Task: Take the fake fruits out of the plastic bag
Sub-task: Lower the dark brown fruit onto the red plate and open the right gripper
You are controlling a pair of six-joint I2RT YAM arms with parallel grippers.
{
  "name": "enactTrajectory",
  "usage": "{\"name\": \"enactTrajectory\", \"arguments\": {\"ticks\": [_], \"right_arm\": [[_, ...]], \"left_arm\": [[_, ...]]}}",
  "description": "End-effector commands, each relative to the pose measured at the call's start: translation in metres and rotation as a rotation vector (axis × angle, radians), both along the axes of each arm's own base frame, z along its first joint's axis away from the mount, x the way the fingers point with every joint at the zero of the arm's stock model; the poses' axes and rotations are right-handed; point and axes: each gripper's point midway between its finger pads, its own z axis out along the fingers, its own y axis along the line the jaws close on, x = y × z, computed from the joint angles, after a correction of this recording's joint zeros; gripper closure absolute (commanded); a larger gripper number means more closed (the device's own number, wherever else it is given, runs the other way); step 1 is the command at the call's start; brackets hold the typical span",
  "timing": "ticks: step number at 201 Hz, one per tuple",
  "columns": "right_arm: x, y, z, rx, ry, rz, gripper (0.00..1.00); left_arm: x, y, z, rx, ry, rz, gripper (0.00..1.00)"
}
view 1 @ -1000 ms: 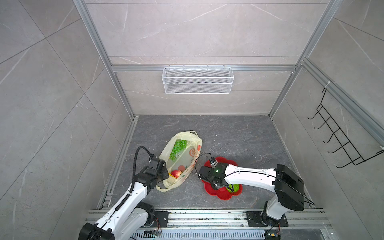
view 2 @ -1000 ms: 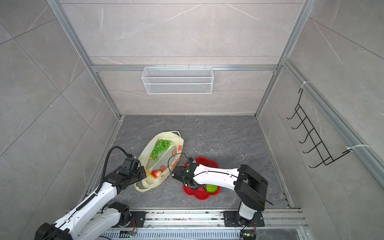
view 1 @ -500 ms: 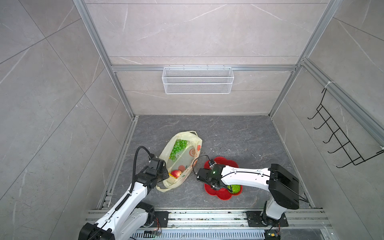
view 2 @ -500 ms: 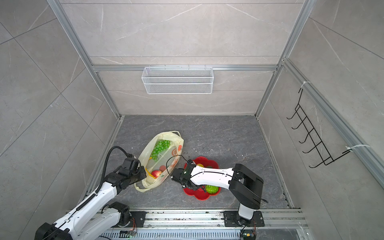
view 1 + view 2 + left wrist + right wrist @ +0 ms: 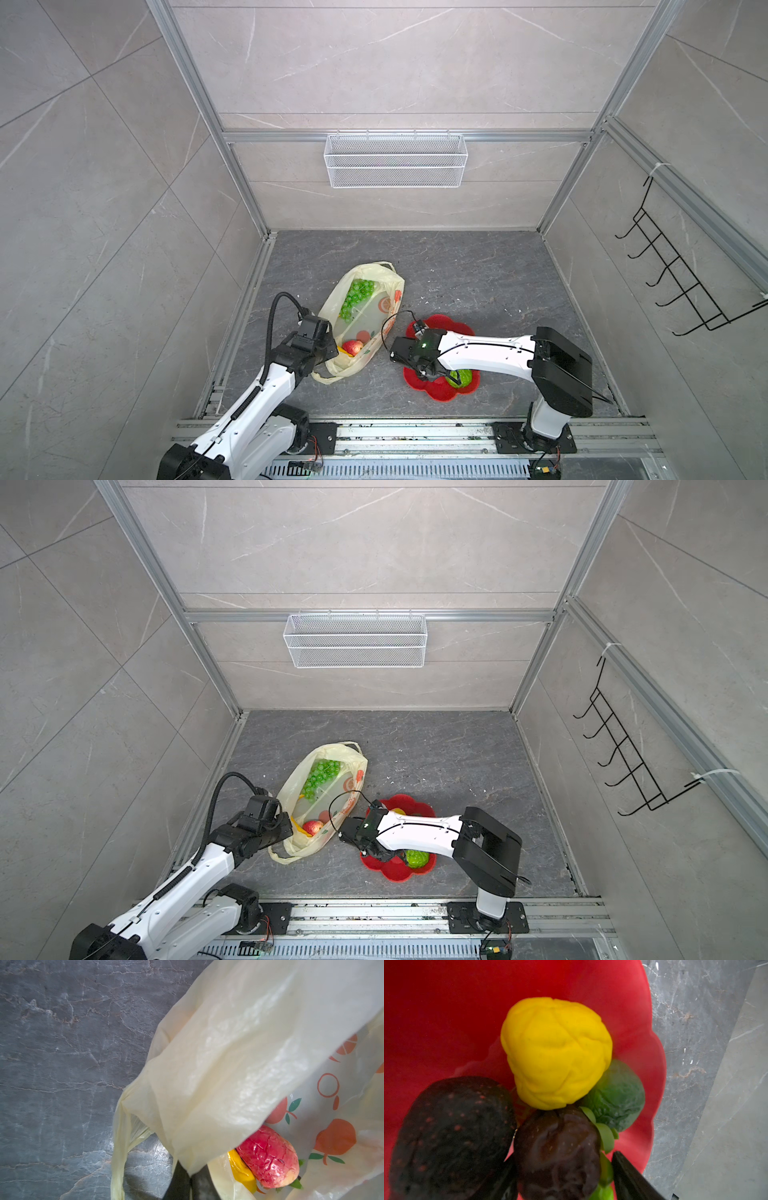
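Nearest me, the right gripper (image 5: pixel 564 1176) hangs low over the red flower-shaped plate (image 5: pixel 436 394). Its jaws are spread wide with one dark mangosteen (image 5: pixel 556 1153) sitting between them. One finger stands clear of the fruit and I cannot tell whether the other touches it, so I read nothing as held. In the right wrist view a dark avocado (image 5: pixel 452 1136) lies just beside the mangosteen. The yellow lemon (image 5: pixel 556 1053) rests against the mangosteen, and the bumpy green ball (image 5: pixel 618 1095) touches the lemon close to the plate's rim.

Over on the left, at about the same depth, the left gripper (image 5: pixel 329 358) is clamped tight on the near edge of the plastic bag (image 5: pixel 374 320). A fold of the cream film is pinched between its fingers (image 5: pixel 180 1184). The bag lies on the tabletop (image 5: pixel 478 270) just left of the plate, with one loop handle trailing at its near end.

Inside the bag, at the near end, I see a red fruit (image 5: pixel 268 1159) touching the yellow banana (image 5: pixel 241 1169). Farther in, the green grape bunch (image 5: pixel 355 297) lies toward the far end of the bag.

On the back wall hangs a white wire basket (image 5: pixel 395 160). A black hook rack (image 5: pixel 681 274) is fixed to the right wall.
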Motion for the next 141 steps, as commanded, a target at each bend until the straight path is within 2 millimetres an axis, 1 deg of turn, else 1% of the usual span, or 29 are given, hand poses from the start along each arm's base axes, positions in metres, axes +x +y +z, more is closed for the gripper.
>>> {"name": "enactTrajectory", "arguments": {"ticks": [1, 18, 42, 93, 141], "right_arm": [[0.000, 0.018, -0.001, 0.037, 0.006, 0.022, 0.25], [0.000, 0.021, -0.002, 0.042, 0.009, 0.028, 0.24], [-0.001, 0.026, -0.003, 0.068, 0.016, 0.034, 0.24], [-0.008, 0.042, -0.001, 0.204, 0.051, 0.056, 0.24], [-0.008, 0.045, 0.001, 0.222, 0.050, 0.057, 0.24]], "left_arm": [[0.013, -0.003, 0.016, 0.003, -0.052, -0.015, 1.00], [0.012, -0.003, 0.015, 0.004, -0.053, -0.015, 1.00], [0.012, -0.003, 0.016, 0.003, -0.053, -0.016, 1.00], [0.012, -0.003, 0.015, 0.002, -0.052, -0.016, 1.00], [0.012, -0.003, 0.016, 0.001, -0.053, -0.014, 1.00]]}}
